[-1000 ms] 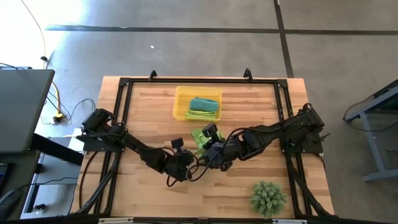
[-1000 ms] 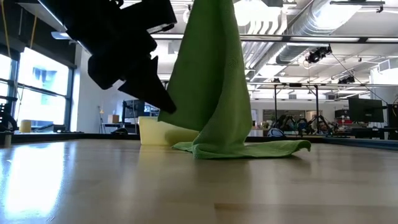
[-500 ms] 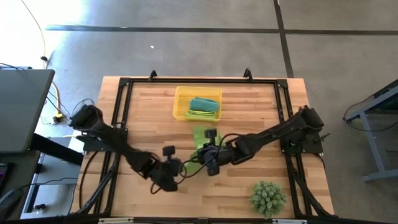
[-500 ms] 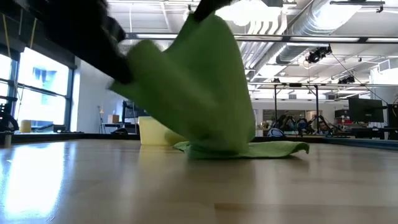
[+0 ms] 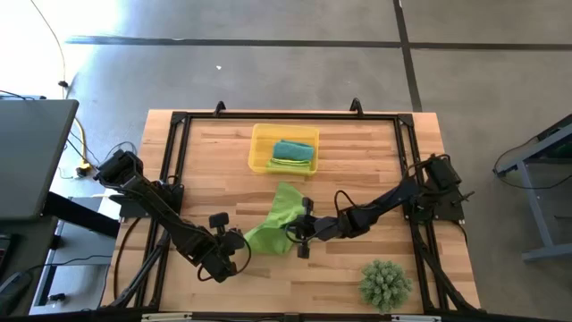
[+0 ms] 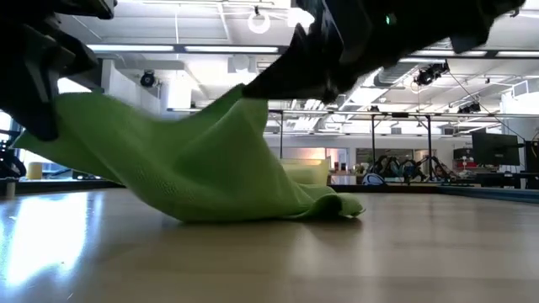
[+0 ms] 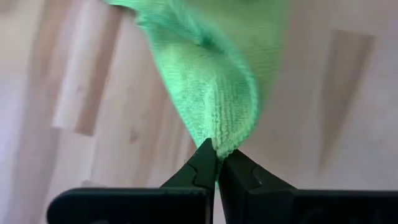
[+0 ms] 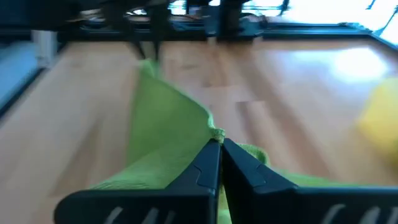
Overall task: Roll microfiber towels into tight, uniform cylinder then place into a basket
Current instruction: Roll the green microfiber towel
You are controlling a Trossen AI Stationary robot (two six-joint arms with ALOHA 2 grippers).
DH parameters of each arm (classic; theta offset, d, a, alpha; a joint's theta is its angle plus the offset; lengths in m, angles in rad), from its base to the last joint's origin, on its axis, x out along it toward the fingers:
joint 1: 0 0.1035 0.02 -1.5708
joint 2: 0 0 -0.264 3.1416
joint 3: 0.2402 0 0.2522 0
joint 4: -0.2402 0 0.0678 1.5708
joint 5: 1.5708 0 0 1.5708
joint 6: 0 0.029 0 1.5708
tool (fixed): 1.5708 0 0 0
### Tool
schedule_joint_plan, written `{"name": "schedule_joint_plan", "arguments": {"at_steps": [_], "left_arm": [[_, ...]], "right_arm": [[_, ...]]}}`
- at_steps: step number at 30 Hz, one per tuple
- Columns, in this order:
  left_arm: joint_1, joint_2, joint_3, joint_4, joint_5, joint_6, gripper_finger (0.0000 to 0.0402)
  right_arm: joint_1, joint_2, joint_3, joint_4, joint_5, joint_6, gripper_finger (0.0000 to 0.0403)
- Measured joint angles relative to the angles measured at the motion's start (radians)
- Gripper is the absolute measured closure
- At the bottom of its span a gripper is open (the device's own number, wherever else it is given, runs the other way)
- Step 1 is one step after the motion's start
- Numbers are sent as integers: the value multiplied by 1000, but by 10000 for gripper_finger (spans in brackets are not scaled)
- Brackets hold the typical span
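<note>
Fingers of the left gripper (image 7: 216, 163) pinched fully together on one corner of a loose lime-green microfiber towel (image 5: 273, 224), cloth bunched just ahead of the tips and lifted off the pale wooden butcher-block table (image 5: 223, 161). Same left gripper (image 5: 234, 244) seen from above near the front edge, towel fanning away from its fingertips toward the middle of the table. Opposite it, right gripper (image 5: 298, 231) likewise clamped tight, fingers (image 8: 205, 163) closed on another corner of the same lime-green towel (image 8: 165, 134), fabric sloping down from the tips. Stretched between the two sets of fingers, sagging in the middle, far end trailing on the wood and folded into a small heap (image 6: 333, 204) in the table-level view. Off beyond the right fingers, near the front right corner and well apart from the cloth, spiky green ball-shaped plant (image 5: 385, 283). Farther back, past the towel's trailing end, shallow translucent yellow plastic tray (image 5: 261, 148) with low walls and rounded corners, well apart from both grippers. Inside it, teal towel (image 5: 293, 148) lying beside a second lime-green towel (image 5: 288, 165), both bundled up. Black metal frame (image 5: 286, 116) bordering the table behind the tray.
</note>
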Motion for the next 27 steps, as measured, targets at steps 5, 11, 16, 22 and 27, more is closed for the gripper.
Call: {"name": "schedule_joint_plan", "arguments": {"at_steps": [5,11,16,22,27], "left_arm": [[11,0,0,-20,-32,-18,401],[23,0,0,-36,-32,-27,401],[22,0,0,-49,-29,-27,402],[22,0,0,-63,-27,-35,402],[22,0,0,-66,-26,-44,402]], "right_arm": [[15,56,-38,27,-78,61,352],[38,51,-31,-31,-286,-15,257],[49,-34,-9,-207,-392,-190,233],[48,-123,63,-503,-311,-384,239],[19,-99,128,-556,-188,-452,250]]}}
